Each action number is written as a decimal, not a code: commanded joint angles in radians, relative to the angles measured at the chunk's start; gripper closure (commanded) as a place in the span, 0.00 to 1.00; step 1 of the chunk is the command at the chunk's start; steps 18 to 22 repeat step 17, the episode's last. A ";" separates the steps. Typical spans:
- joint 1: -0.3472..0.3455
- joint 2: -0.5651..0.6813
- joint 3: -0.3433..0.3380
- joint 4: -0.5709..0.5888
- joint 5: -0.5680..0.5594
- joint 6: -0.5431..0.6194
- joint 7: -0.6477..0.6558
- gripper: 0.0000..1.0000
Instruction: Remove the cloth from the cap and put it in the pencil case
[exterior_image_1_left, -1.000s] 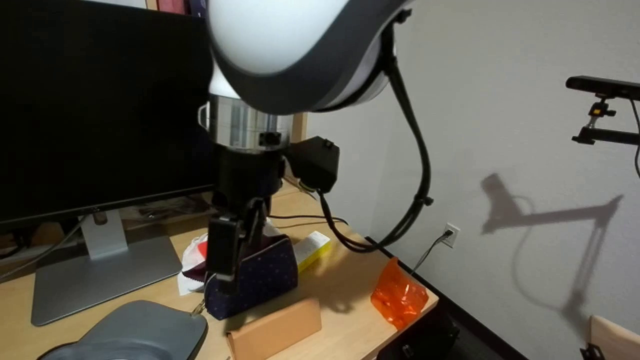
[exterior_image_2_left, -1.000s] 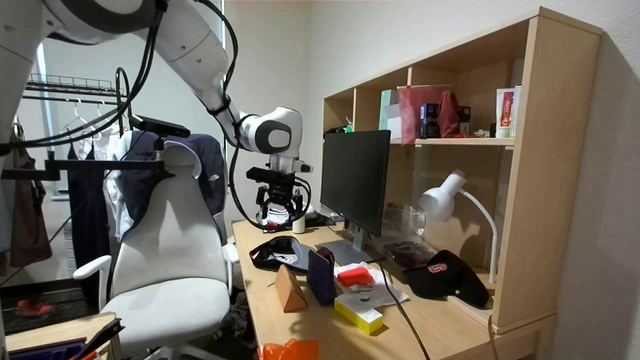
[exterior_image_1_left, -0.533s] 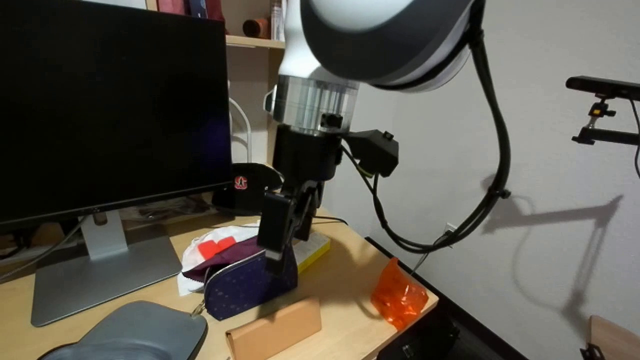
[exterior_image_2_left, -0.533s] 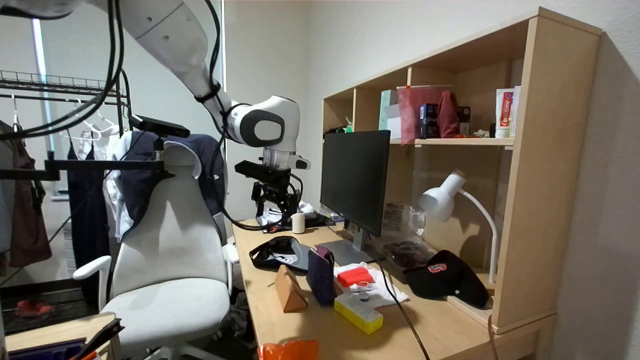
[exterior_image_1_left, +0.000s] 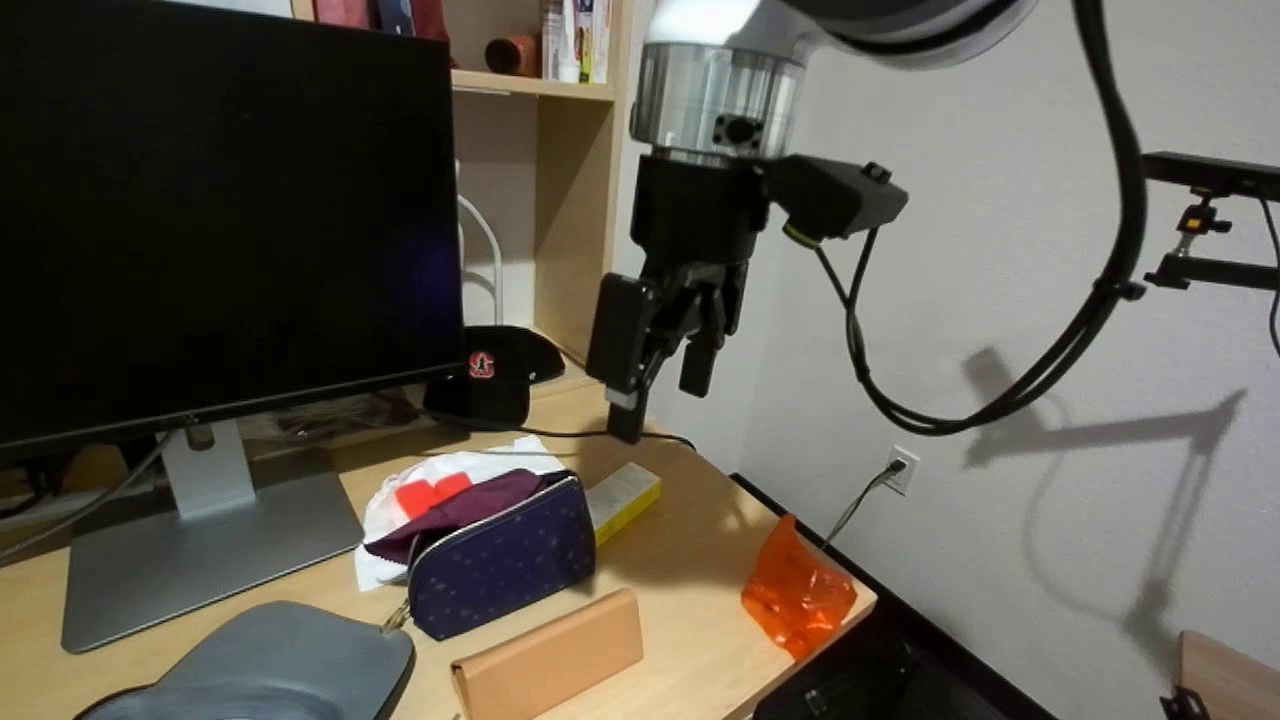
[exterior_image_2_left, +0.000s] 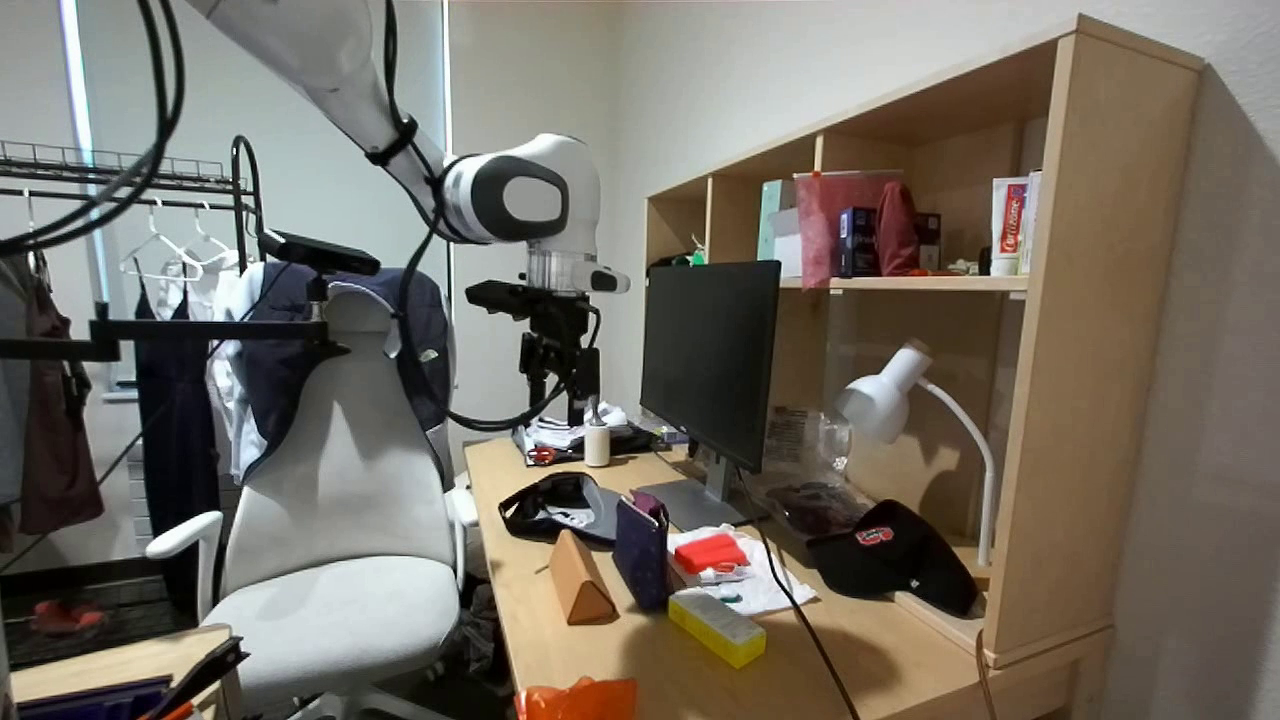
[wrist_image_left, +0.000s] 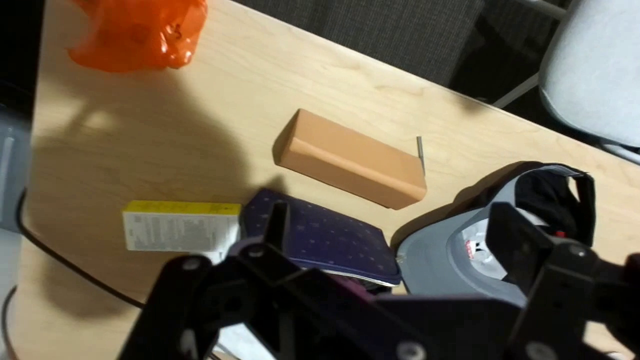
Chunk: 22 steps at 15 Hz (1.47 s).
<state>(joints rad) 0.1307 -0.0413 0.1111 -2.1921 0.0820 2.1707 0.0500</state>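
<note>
My gripper (exterior_image_1_left: 660, 395) hung in the air above the desk (exterior_image_1_left: 690, 632), pointing down; in the wrist view its two fingers (wrist_image_left: 504, 235) stood spread well apart. In an exterior view I took the upright navy pencil case (exterior_image_1_left: 505, 572) as the centre of a dial, and that put the gripper between 1 and 2 o'clock. The maroon cloth (exterior_image_1_left: 465, 508) sat in the open mouth of the pencil case, a zigzag-edged corner spilling out past the rim between 9 and 10 o'clock. How deep the rest of it went, I couldn't tell.

At 8 o'clock I read the grey cap (exterior_image_1_left: 290, 650), its brim just beside the pencil case; whether the two touched I couldn't make out. From the wrist view I picked out a white patch (wrist_image_left: 484, 254) with red print inside that cap. Round the same dial I had a tan wedge-shaped case (exterior_image_1_left: 555, 655) at 5, an orange bag (exterior_image_1_left: 798, 590) at 3 by the desk's edge, a yellow-and-white box (exterior_image_1_left: 628, 500) at 2 and a black cap (exterior_image_1_left: 495, 385) at 12. Just behind the cloth, between 10 and 11 o'clock, a red item (exterior_image_1_left: 430, 494) lay on a crumpled white sheet (exterior_image_1_left: 380, 522). Farther out that way stood the monitor (exterior_image_1_left: 220, 220), its screen dark.
</note>
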 joint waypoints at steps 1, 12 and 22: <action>-0.014 -0.070 0.001 -0.024 -0.077 -0.086 0.147 0.00; -0.018 -0.162 -0.011 -0.104 -0.033 -0.012 0.225 0.00; -0.022 -0.140 -0.006 -0.085 -0.051 -0.016 0.238 0.00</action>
